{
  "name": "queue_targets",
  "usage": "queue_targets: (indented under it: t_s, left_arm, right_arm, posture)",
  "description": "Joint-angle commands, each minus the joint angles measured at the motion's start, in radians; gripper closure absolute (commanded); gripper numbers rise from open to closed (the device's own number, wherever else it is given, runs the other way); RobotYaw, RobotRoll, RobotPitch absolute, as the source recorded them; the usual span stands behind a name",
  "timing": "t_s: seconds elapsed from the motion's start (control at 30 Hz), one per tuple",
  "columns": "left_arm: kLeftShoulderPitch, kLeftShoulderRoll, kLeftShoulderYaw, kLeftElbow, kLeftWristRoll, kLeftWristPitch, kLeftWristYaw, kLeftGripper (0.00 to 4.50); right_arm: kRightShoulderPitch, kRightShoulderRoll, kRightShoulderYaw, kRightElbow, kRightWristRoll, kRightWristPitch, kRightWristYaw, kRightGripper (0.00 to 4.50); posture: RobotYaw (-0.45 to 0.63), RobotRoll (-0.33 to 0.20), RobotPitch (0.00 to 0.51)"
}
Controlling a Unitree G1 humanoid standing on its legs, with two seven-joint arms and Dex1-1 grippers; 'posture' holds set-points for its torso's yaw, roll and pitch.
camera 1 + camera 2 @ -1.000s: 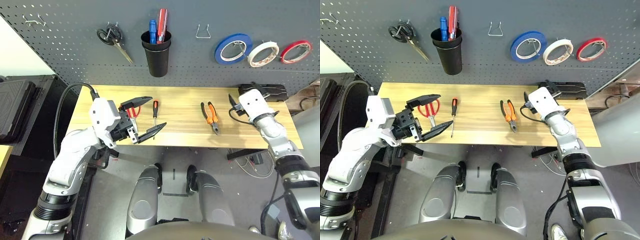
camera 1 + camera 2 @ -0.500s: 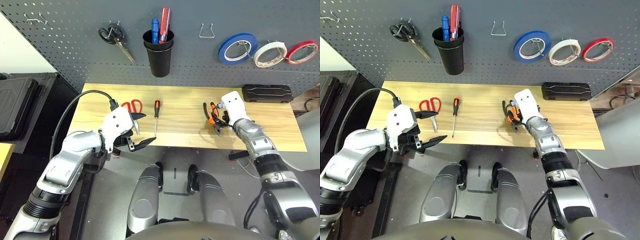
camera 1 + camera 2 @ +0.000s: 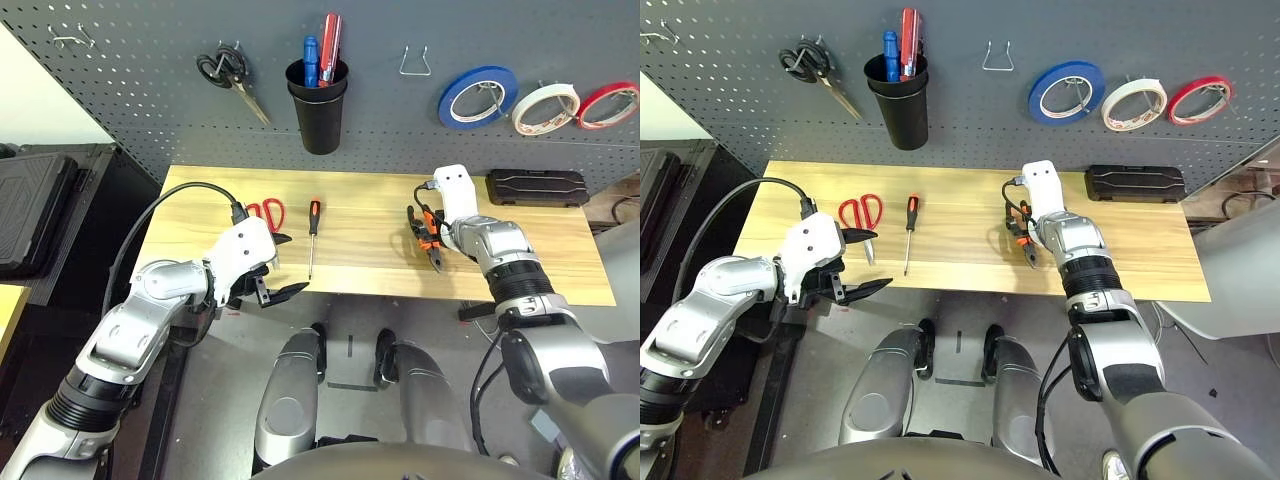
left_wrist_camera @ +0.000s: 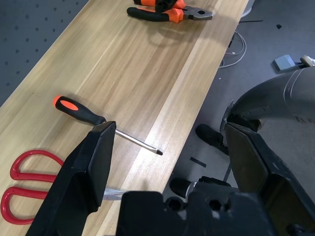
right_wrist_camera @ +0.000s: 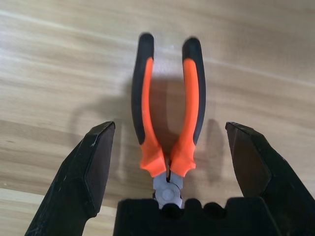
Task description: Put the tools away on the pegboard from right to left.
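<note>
The pegboard (image 3: 150, 90) already carries the cream tape roll (image 3: 544, 107). On the bench (image 3: 560, 265), the right gripper (image 5: 170, 164) has swung in over the pliers (image 5: 170, 123), jaws wide, straddling the handles, probably not touching yet. So pliers come next. The left gripper (image 4: 172, 162) hangs open near the scissors (image 3: 264, 213) and screwdriver (image 3: 312, 235).

From the head you look down over the bench (image 3: 560, 270) toward the pegboard (image 3: 150, 90). Your right wrist camera sits close above the pliers (image 5: 169, 118) — your left wrist view catches them too, farther off.
</note>
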State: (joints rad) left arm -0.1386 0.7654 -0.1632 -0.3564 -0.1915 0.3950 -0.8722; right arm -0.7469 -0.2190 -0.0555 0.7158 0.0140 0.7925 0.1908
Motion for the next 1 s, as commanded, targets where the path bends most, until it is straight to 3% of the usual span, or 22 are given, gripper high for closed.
queue_targets:
  t_s: [0.03, 0.97, 1.0]
  left_arm:
    - [0.01, 0.005, -0.022, -0.023, 0.018, 0.012, -0.007, 0.0]
    - [-0.025, -0.019, -0.055, -0.02, 0.064, 0.044, 0.006, 0.0]
    - [-0.025, -0.021, -0.054, -0.02, 0.065, 0.044, 0.007, 0.0]
  right_arm:
    - [-0.014, 0.01, -0.016, 0.07, 0.01, 0.018, -0.019, 0.03]
    - [-0.138, 0.048, -0.053, 0.454, 0.016, -0.152, -0.11, 0.03]
    - [-0.138, 0.048, -0.054, 0.459, 0.015, -0.156, -0.111, 0.4]
  posture:
    - [0.31, 0.0, 0.288]
    - [0.32, 0.0, 0.301]
    - [0.32, 0.0, 0.301]
